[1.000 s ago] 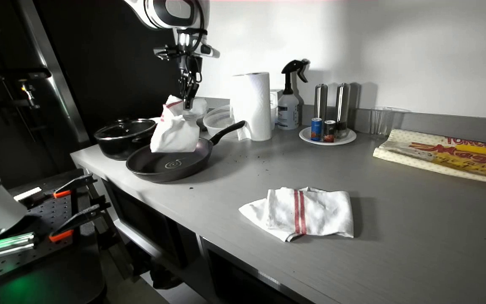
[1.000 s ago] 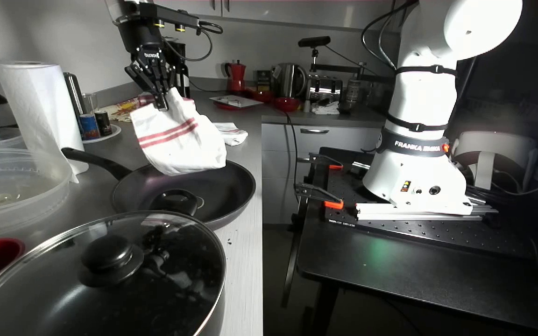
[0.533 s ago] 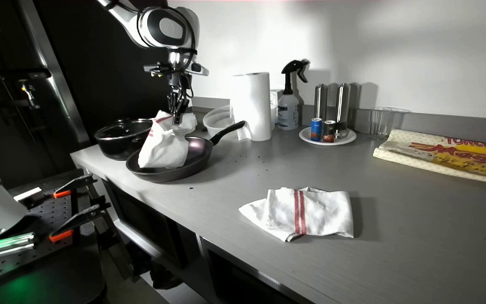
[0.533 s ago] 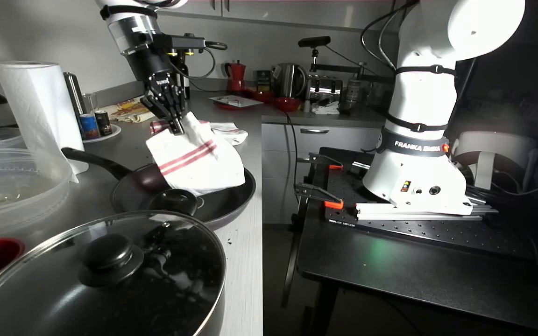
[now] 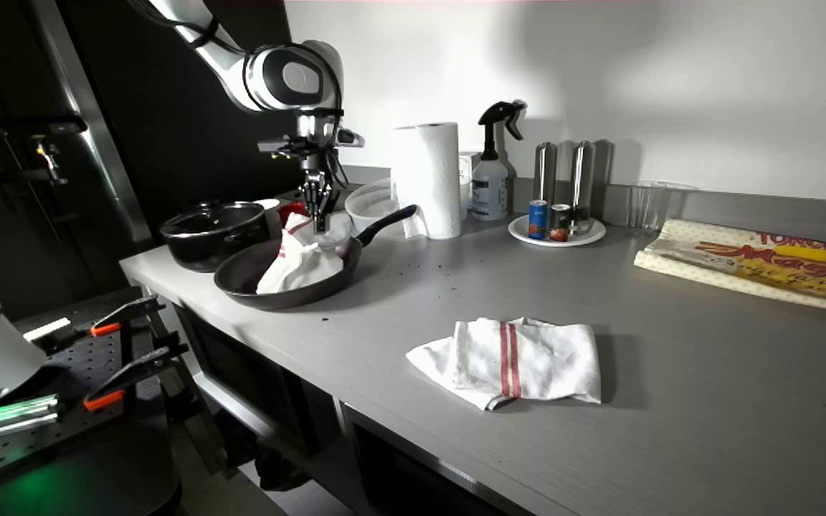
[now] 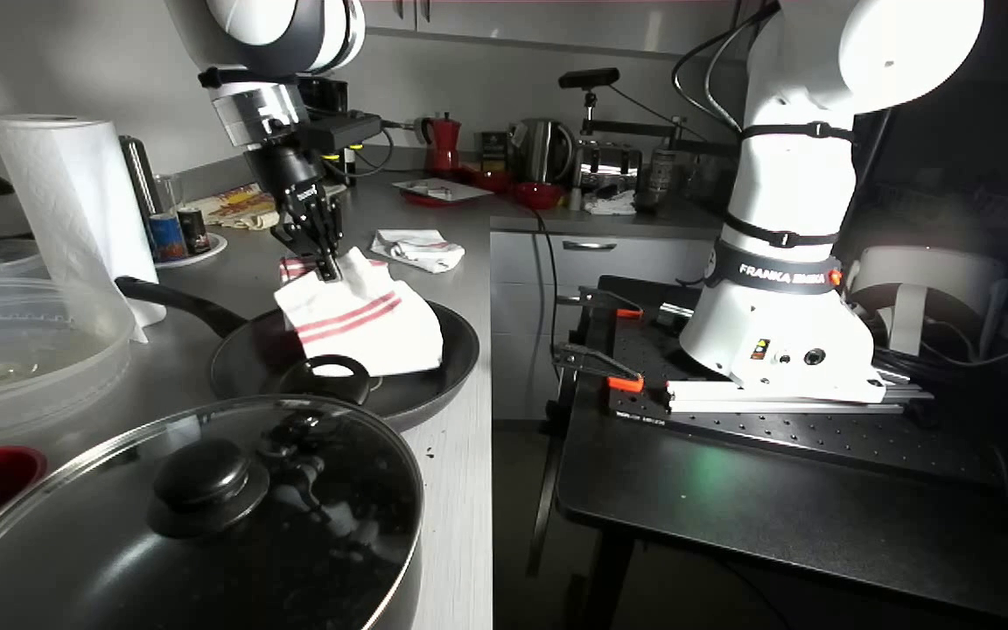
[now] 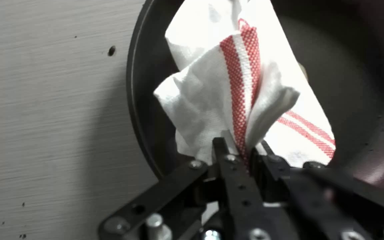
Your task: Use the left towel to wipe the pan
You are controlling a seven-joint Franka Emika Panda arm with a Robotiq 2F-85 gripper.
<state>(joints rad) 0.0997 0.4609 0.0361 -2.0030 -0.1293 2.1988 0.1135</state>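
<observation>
A white towel with red stripes (image 5: 302, 266) hangs from my gripper (image 5: 320, 226) into the dark frying pan (image 5: 247, 269). In the wrist view the gripper (image 7: 245, 148) is shut on a bunched, striped fold of this towel (image 7: 202, 96). The lower part of the towel lies spread against the inside of the pan (image 7: 342, 63). In an exterior view the towel (image 6: 373, 337) covers the middle of the pan (image 6: 421, 392), and the gripper (image 6: 329, 273) is above it. A second white towel with red stripes (image 5: 528, 362) lies folded on the counter, also visible farther back (image 6: 421, 249).
A lidded black pot (image 5: 212, 233) stands close beside the pan; its lid (image 6: 119, 560) shows large in an exterior view. The pan handle (image 5: 388, 223) points toward a paper towel roll (image 5: 429, 183) and a clear plastic tub (image 6: 40, 376). A spray bottle (image 5: 490, 188) stands behind.
My gripper has come down with the towel, from above the pan to low over it. The towel now rests inside the pan. The folded towel has not moved.
</observation>
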